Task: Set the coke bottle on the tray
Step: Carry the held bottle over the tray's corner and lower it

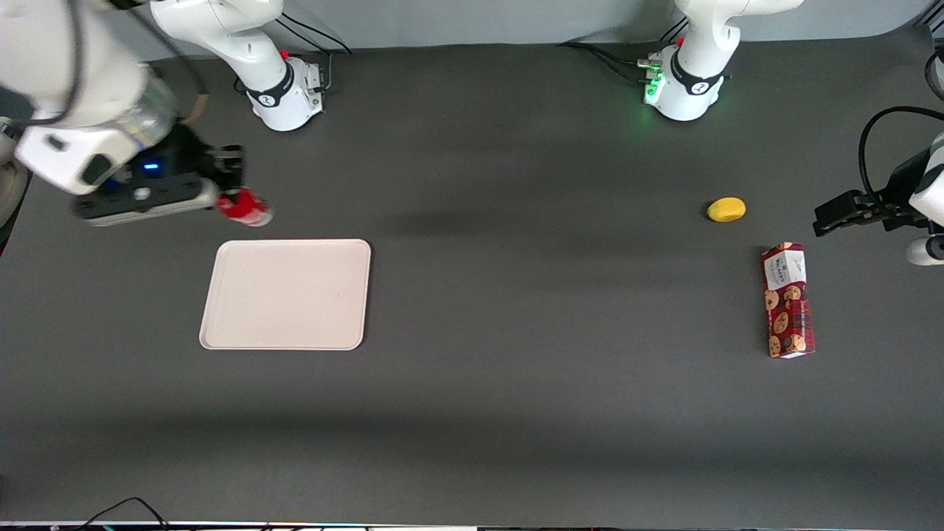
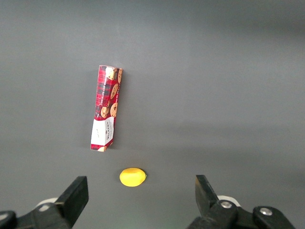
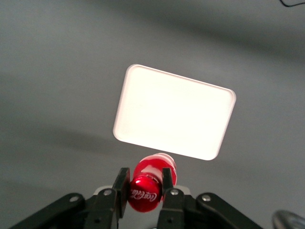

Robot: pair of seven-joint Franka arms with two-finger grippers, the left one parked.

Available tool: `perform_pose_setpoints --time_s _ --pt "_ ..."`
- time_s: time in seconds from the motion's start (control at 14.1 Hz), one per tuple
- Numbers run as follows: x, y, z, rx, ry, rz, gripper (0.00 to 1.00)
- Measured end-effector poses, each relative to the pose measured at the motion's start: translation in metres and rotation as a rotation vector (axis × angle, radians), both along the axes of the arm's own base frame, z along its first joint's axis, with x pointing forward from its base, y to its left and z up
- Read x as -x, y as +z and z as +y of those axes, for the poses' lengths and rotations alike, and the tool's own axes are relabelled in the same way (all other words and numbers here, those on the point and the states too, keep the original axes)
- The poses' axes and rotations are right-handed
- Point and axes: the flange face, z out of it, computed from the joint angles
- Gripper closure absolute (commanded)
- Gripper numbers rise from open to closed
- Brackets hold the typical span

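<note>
My right gripper (image 1: 225, 193) is shut on the coke bottle (image 1: 245, 208), a small glossy red bottle with white script, and holds it tilted above the table. It hangs just past the tray's edge that lies farther from the front camera. In the right wrist view the two fingers (image 3: 121, 185) clamp the bottle (image 3: 148, 187) near its cap. The tray (image 1: 286, 293) is a flat cream rectangle with rounded corners and nothing on it; it also shows in the right wrist view (image 3: 174, 112).
A yellow lemon-like object (image 1: 726, 209) and a red cookie-print box (image 1: 787, 301) lie toward the parked arm's end of the table. Both show in the left wrist view, the box (image 2: 106, 108) and the yellow object (image 2: 132, 177).
</note>
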Motion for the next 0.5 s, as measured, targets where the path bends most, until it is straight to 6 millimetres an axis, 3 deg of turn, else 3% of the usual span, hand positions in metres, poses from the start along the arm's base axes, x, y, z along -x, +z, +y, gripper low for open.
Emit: perform_pose_setpoints --time_s 0.14,0.28,0.5 --pt "0.005 -0.019 -0.056 -0.005 0.037 -0.005 1.0" --pt "0.009 -0.054 -0.098 -0.019 0.071 -0.026 1.0" --pt "0.017 -0.131 -0.131 -0.037 0.099 -0.076 1.0"
